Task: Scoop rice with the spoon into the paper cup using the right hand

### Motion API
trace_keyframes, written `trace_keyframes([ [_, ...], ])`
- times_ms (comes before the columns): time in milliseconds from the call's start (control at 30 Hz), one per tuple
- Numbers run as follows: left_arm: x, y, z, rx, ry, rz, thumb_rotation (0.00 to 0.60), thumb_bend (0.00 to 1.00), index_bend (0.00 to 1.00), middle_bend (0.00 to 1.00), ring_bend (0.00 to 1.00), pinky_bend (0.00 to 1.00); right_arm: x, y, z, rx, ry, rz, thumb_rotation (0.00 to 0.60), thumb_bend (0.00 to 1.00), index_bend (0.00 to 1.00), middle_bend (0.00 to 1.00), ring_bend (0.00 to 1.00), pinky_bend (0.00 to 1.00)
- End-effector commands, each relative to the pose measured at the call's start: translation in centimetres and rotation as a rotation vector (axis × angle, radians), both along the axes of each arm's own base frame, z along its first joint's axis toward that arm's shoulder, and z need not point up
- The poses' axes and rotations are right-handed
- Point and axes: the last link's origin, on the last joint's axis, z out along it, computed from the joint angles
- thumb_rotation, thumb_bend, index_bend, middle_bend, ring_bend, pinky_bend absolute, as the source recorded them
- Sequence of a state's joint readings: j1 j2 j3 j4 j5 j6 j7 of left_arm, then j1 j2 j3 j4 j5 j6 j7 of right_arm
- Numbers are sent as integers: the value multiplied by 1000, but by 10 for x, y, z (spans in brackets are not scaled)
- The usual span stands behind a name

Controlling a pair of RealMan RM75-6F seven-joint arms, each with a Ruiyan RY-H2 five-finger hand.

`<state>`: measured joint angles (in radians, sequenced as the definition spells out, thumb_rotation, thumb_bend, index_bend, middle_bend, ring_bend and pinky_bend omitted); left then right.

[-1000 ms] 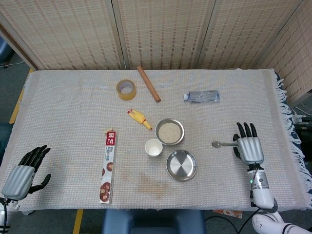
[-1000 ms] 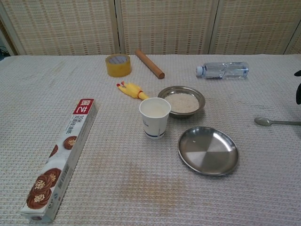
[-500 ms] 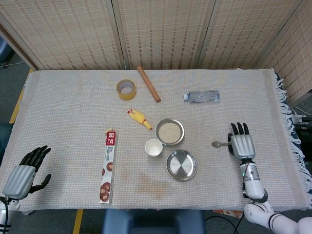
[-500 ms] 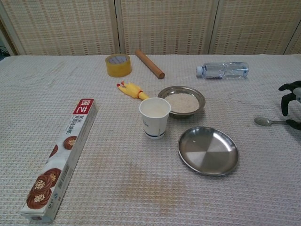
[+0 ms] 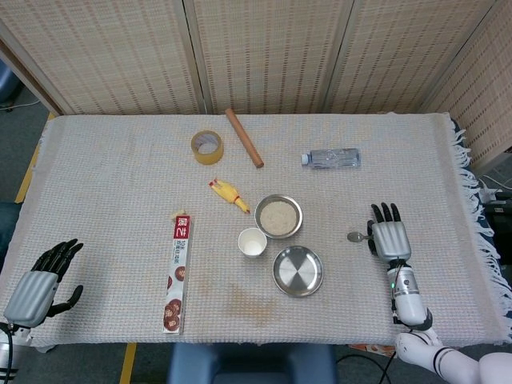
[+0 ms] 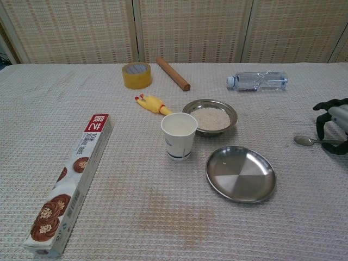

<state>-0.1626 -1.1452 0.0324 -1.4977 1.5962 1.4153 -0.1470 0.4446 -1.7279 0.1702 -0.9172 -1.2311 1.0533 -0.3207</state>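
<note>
The metal spoon [image 5: 356,237] [image 6: 304,141] lies flat on the cloth at the right, bowl end pointing left. My right hand [image 5: 389,238] [image 6: 333,126] hangs over its handle, fingers spread and bent downward on either side of it; no grip shows. The handle's far end is hidden under the hand. A steel bowl of rice [image 5: 278,216] [image 6: 211,117] sits mid-table, with the white paper cup [image 5: 253,242] [image 6: 179,135] upright just in front and left of it. My left hand [image 5: 32,284] hovers open over the table's near left corner, holding nothing.
An empty steel plate [image 5: 298,271] [image 6: 240,174] lies between the cup and the spoon. A water bottle [image 5: 331,158], tape roll [image 5: 207,147], wooden rolling pin [image 5: 244,138] and yellow rubber chicken [image 5: 227,194] lie further back. A long baking-paper box [image 5: 178,272] lies at the left.
My right hand has slid left along the spoon's handle toward its bowl end and now covers more of it. The spoon and left hand have not moved.
</note>
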Motion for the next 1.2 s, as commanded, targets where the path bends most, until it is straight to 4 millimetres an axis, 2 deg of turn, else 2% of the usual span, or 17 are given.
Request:
trace_keyframes([
  [33, 0, 0, 0, -1, 0, 0, 600, 411, 0, 0, 0, 126, 0, 0, 0, 1, 1, -3, 598, 305, 517, 96, 0, 0],
  [467, 0, 0, 0, -3, -1, 1, 600, 414, 0, 0, 0, 125, -1, 1, -7, 11, -7, -12, 600, 309, 537, 112, 0, 0],
  [867, 1, -1, 0, -1, -5, -5, 600, 413, 0, 0, 0, 126, 2, 2, -5, -2, -9, 5, 600, 310, 548, 138, 0, 0],
  [1200, 2, -1, 0, -3, -8, -7, 600, 415, 0, 0, 0, 126, 5, 3, -5, -13, -3, 28, 600, 313, 618, 309, 0, 21],
])
